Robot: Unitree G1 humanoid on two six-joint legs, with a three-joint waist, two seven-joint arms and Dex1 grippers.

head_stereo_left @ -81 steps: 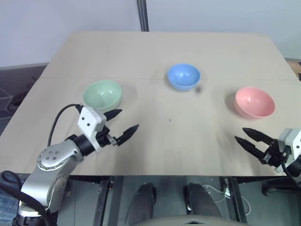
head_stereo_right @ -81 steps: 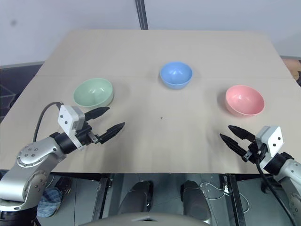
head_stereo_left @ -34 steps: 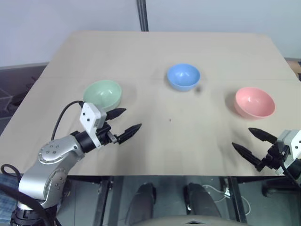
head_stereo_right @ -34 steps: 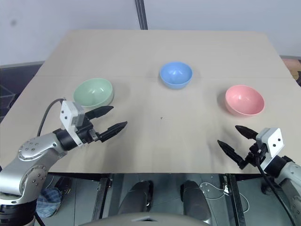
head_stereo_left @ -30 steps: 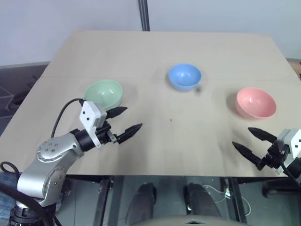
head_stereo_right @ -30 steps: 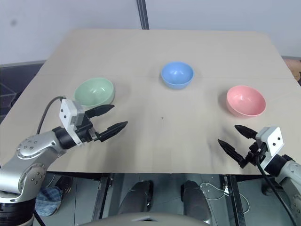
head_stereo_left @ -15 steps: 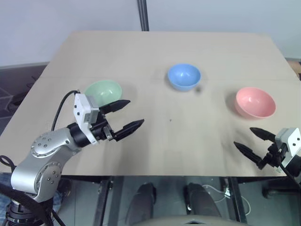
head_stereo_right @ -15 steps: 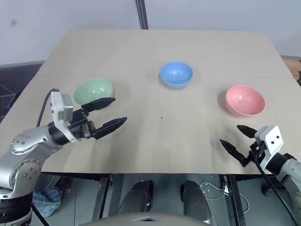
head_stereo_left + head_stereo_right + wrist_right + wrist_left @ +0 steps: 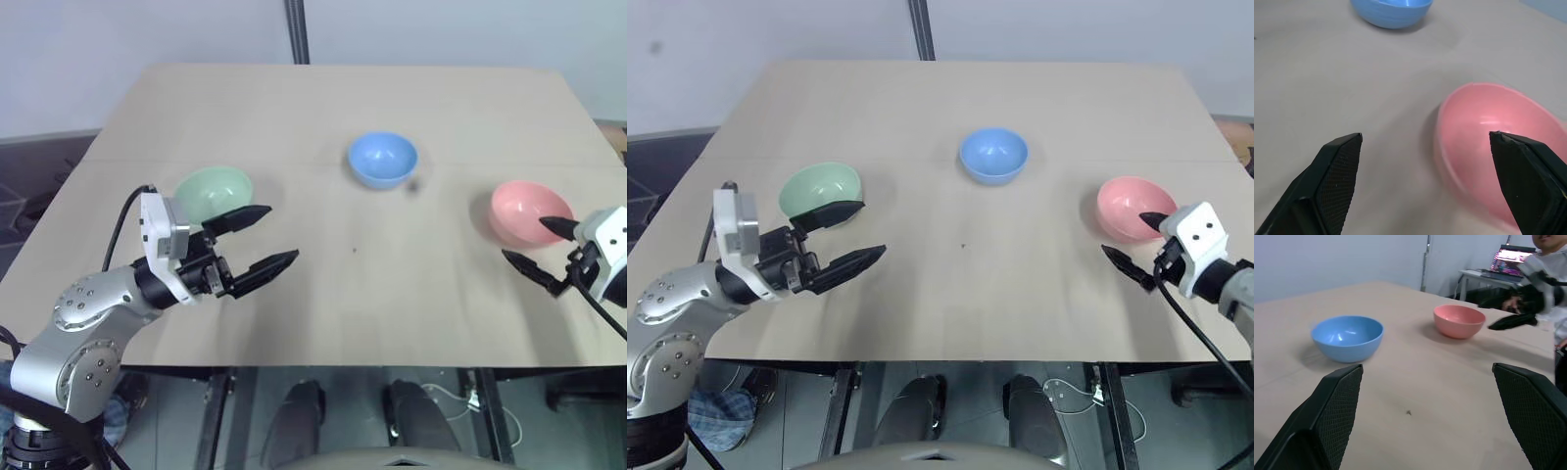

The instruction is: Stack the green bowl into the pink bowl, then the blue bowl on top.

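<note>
Altogether three bowls sit apart on the table (image 9: 323,98), one of each colour: the green bowl (image 9: 213,193) on the left, the blue bowl (image 9: 383,159) farther back in the middle, the pink bowl (image 9: 529,211) on the right. Two grippers (both spread wide, holding nothing): the left gripper (image 9: 257,238) beside the green bowl, the right gripper (image 9: 535,245) at the pink bowl's near edge, one finger over its rim.
</note>
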